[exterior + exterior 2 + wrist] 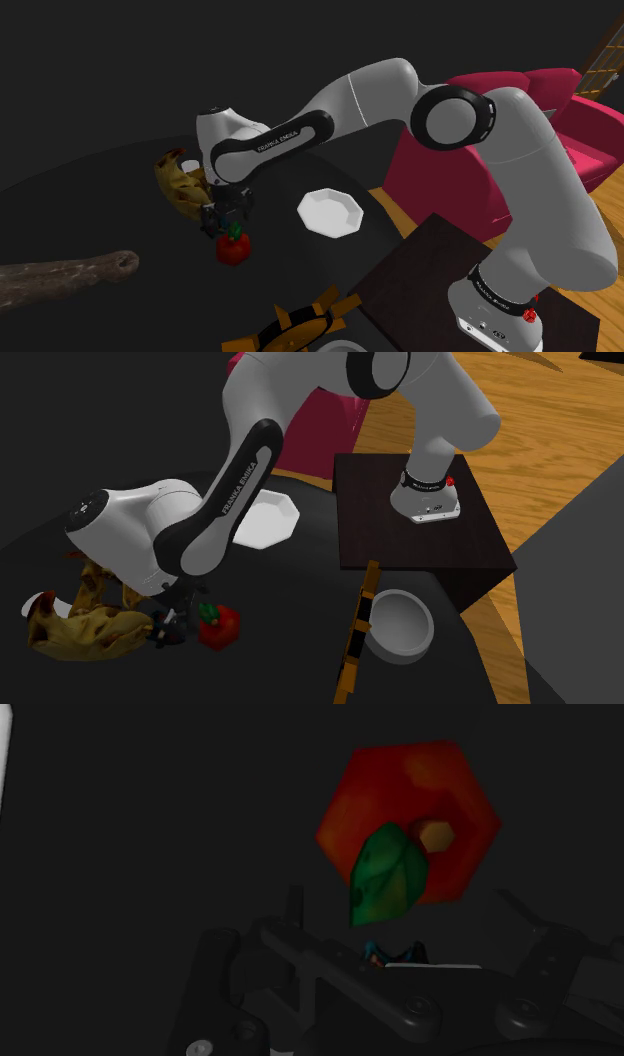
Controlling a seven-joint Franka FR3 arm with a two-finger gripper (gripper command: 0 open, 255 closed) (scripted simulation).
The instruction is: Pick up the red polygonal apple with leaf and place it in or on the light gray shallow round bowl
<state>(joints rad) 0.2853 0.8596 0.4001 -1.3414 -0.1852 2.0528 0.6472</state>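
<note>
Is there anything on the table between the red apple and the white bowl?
No. In the shoulder view, the dark table between the apple and the bowl is bare.

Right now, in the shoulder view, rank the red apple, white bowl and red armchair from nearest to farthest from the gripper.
1. Red apple, just below the gripper.
2. White bowl, off to that view's right.
3. Red armchair, farthest toward that view's right.

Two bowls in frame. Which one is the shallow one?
The white bowl with the angular, faceted rim. The grey bowl beside the stand is deeper and round-rimmed.
</note>
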